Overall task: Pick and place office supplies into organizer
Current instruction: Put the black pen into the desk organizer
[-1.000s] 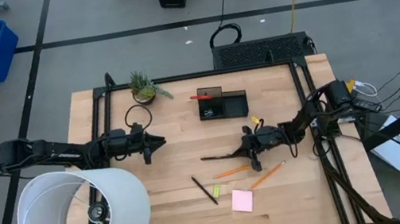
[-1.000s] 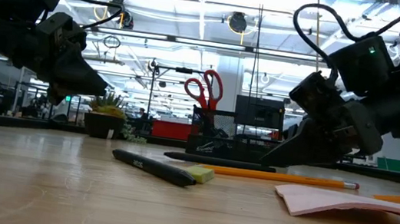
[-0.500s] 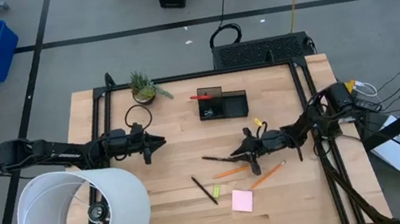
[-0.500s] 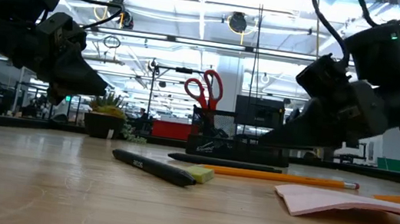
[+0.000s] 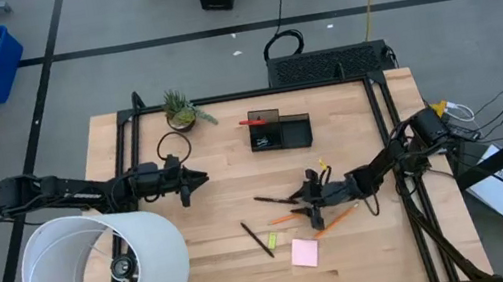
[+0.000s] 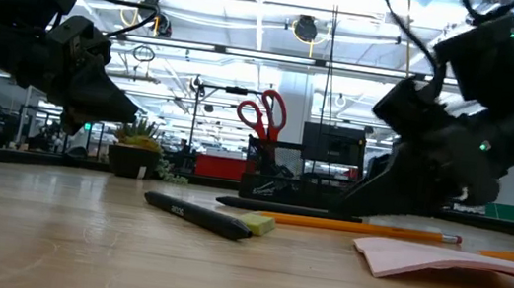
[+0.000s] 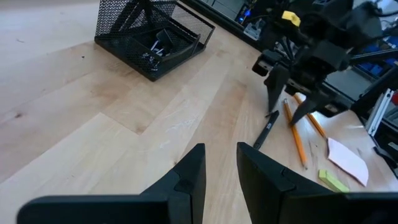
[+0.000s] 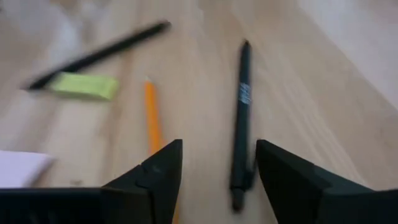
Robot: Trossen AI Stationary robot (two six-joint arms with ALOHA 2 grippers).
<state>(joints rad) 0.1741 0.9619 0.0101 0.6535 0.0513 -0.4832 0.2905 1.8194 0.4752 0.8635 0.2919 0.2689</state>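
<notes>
Currently right tool [image 5: 309, 196] sits low over the table [image 5: 214, 157], fingers [image 8: 155, 177] spread apart, nothing held. Black pen [image 8: 241, 118] lies on the wood between them, its long axis running roughly straight ahead of the tool, so the fingers straddle it across its width. An orange pencil [image 8: 151, 115] lies just beside it. Left tool [image 5: 199, 179] waits well apart, fingers narrowly apart, empty. Organizer [image 5: 279, 130] with the red-handled scissors [image 6: 263, 113] stands beyond the pen. Right arm is clearly nearer.
</notes>
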